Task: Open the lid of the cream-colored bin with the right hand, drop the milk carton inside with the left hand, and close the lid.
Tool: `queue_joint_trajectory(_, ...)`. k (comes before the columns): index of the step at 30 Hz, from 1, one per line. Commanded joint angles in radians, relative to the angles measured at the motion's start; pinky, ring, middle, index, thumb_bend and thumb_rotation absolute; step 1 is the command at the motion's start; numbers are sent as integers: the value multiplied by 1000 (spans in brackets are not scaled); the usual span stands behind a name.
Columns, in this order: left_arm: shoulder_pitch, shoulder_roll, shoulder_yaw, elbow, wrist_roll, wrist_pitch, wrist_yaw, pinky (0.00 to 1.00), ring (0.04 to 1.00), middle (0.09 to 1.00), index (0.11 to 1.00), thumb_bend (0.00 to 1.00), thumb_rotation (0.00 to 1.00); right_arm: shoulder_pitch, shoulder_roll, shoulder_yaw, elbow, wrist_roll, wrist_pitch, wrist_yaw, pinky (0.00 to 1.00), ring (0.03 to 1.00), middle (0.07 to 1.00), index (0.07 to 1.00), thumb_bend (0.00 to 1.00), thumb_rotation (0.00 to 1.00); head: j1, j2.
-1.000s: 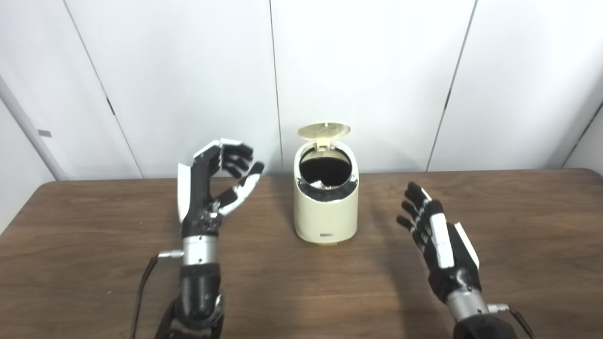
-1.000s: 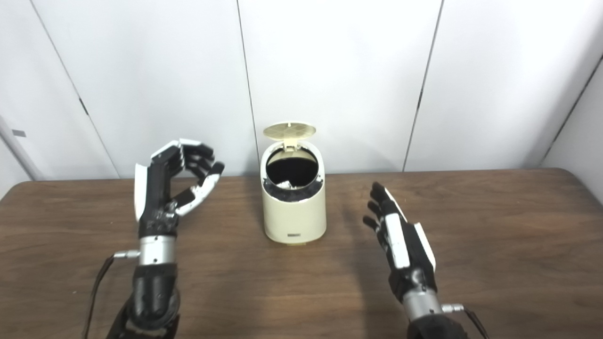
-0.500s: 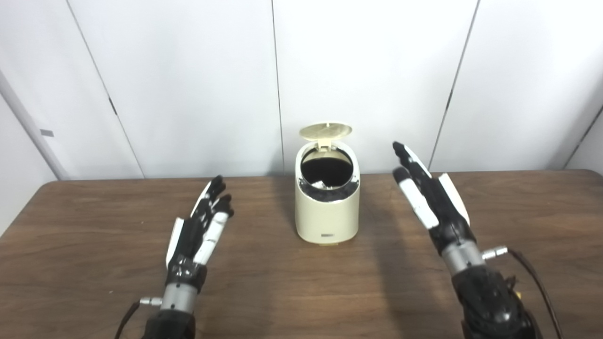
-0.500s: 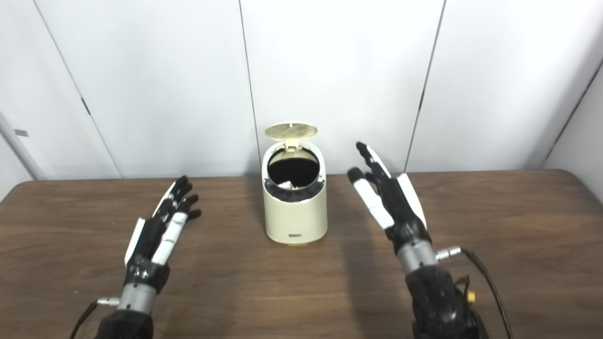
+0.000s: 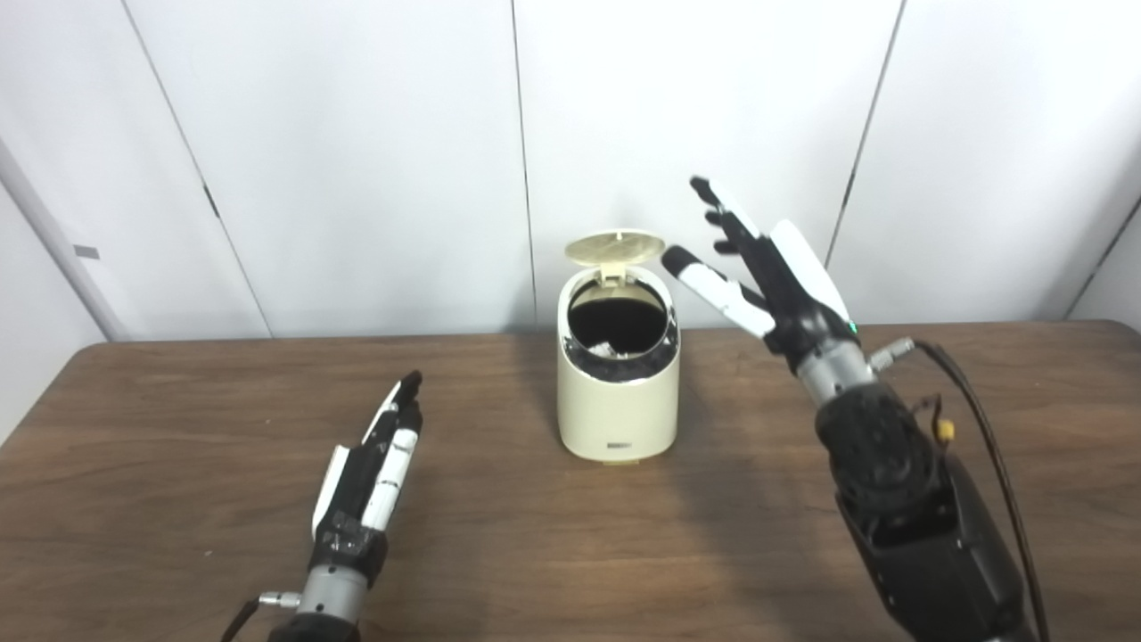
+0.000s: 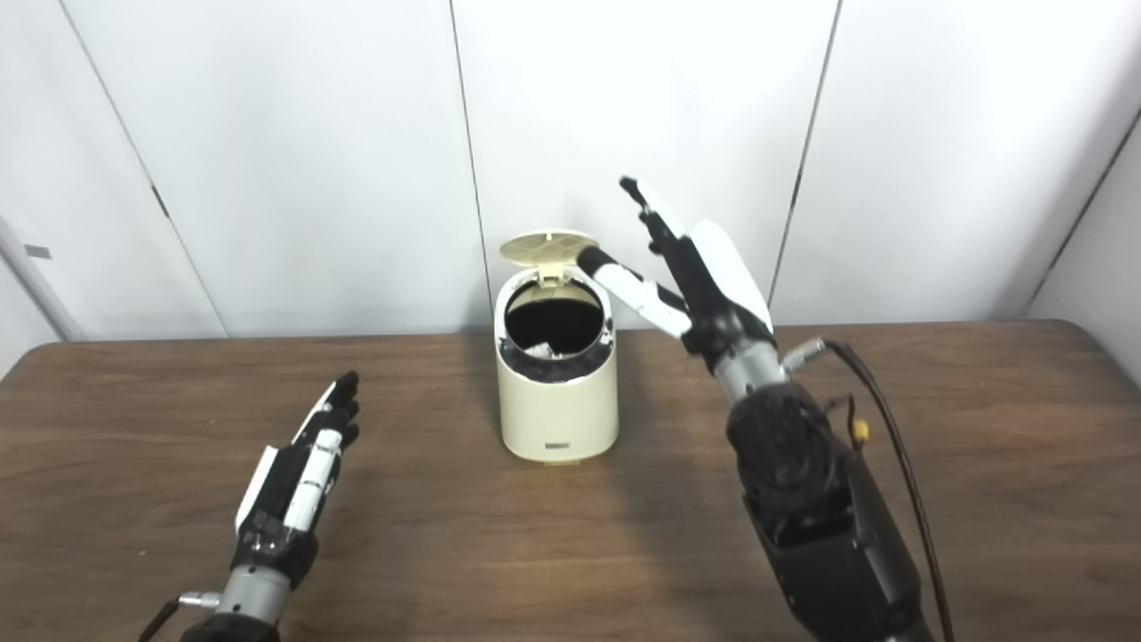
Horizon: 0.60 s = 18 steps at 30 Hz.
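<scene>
With something pale, presumably the milk carton, already inside the cream-colored plastic bin, its round lid upright, the raised, spread, empty right hand should press it down from behind while the flat, empty left hand stays clear.

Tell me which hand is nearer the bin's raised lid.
Right. The right hand is raised just right of the lid, thumb reaching toward its edge. The left hand lies low over the table, left of and in front of the bin.
</scene>
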Motion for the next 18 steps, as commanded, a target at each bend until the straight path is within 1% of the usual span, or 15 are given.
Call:
queue_joint_trajectory(1,-19,-4,6,-23,4,-22,-4,1000,1000,1000,1000,580,885,-97,-20,16,2,-33,-14,25,831,931,950,977,582,900,1,0)
queue_joint_trajectory(2,-18,-8,6,-21,4,-21,-3,1000,1000,1000,1000,582,885,-112,-26,25,9,-46,-11,39,842,938,947,975,585,918,1,-1)
queue_joint_trajectory(3,-17,-13,6,-19,2,-22,-1,1000,1000,1000,1000,583,884,-136,-40,46,21,-67,-7,65,846,940,946,974,586,924,3,-1)
queue_joint_trajectory(4,-15,-18,6,-18,2,-23,0,1000,1000,1000,1000,580,883,-149,-50,58,27,-81,-5,85,881,957,946,972,595,947,7,-6)
queue_joint_trajectory(6,-11,-27,6,-20,11,-21,7,1000,1000,1000,1000,582,889,-174,-68,86,47,-112,-6,117,928,985,949,963,617,963,12,-16)
queue_joint_trajectory(8,-8,-33,5,-21,18,-24,7,1000,1000,1000,1000,571,897,-190,-73,108,70,-133,-15,130,949,997,954,942,632,941,18,-17)
queue_joint_trajectory(10,-3,-40,4,-22,22,-29,5,1000,1000,1000,1000,569,900,-199,-74,124,85,-151,-22,140,949,1000,957,922,642,925,19,-19)
queue_joint_trajectory(13,3,-49,2,-31,40,-15,14,1000,1000,1000,1000,581,902,-208,-81,154,94,-187,-32,162,952,1000,948,902,636,921,22,-15)
queue_joint_trajectory(14,4,-52,3,-33,45,-12,17,1000,1000,1000,1000,578,911,-210,-82,163,95,-201,-34,168,958,1000,928,878,631,917,22,-15)
queue_joint_trajectory(18,4,-59,8,-35,39,-13,13,1000,1000,1000,1000,583,907,-213,-85,180,94,-231,-38,189,973,1000,899,846,626,901,21,-12)
